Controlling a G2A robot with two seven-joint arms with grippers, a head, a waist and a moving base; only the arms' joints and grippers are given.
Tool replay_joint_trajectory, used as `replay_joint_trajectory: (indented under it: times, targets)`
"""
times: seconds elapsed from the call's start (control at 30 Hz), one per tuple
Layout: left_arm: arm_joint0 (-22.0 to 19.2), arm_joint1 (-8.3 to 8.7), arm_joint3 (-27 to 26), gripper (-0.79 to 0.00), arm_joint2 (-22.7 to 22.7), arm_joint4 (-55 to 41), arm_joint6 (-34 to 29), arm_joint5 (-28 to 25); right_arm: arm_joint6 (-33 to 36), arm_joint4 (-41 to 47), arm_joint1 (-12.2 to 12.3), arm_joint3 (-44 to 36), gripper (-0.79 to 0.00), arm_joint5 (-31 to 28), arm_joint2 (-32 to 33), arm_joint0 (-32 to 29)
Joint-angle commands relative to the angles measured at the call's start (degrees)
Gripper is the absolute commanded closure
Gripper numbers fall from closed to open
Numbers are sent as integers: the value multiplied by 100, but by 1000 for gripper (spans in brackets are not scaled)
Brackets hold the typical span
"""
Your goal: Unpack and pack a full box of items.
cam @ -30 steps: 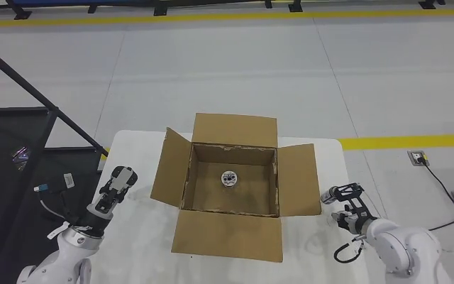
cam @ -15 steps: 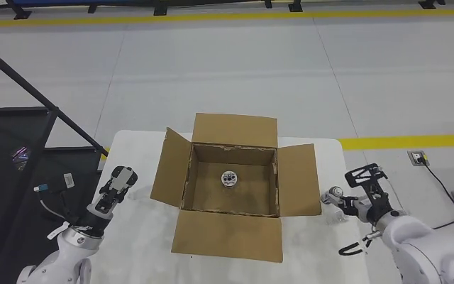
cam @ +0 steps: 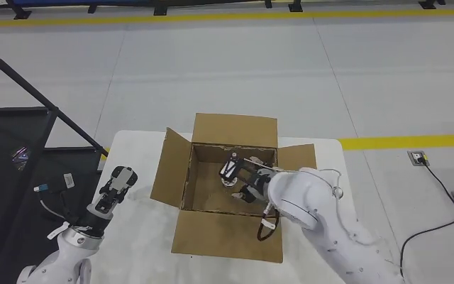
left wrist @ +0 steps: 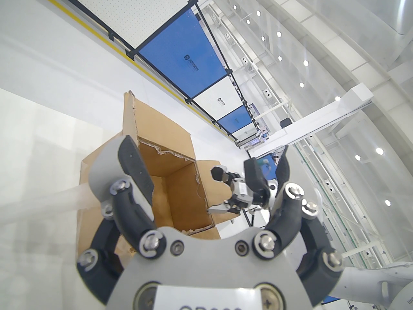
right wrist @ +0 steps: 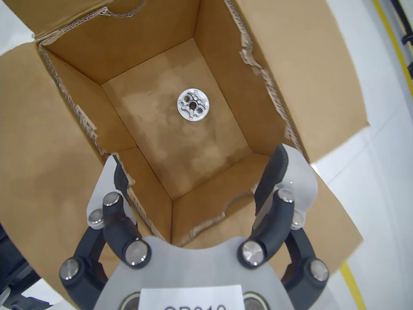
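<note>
Claw (right wrist: 198, 158) now over box (right wrist: 129, 43), disc (right wrist: 193, 104) inside

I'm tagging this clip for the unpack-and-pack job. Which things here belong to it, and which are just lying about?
Part of the job:
cardboard box, flaps open
round metal disc on its floor
right gripper above the box, jaws open
left gripper off to the box's side, jaws open

Just around:
black draped stand with cables
floor socket
yellow floor line
</note>
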Motion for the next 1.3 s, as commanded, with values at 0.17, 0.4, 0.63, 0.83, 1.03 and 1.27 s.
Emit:
replay_joint_trajectory:
  times: [0.17,0.4,0.63,0.83,1.03,1.27]
  targets:
    - [0,0,0,-785,0,0,0,0,-735,770,-621,2413,-785,415,-1196,1078]
    - [0,0,0,-785,0,0,0,0,-1312,1033,-1154,3844,-785,867,-1780,1488]
    - [0,0,0,-785,0,0,0,0,-1855,1158,-1530,4849,-785,1124,-1956,1709]
    - [0,0,0,-785,0,0,0,0,-2108,1301,-1782,5543,-317,1007,-2012,1831]
    - [0,0,0,-785,0,0,0,0,-2229,1367,-1971,5968,0,849,-2023,1962]
    - [0,0,0,-785,0,0,0,0,-2481,1545,-1967,6030,0,353,-1784,2107]
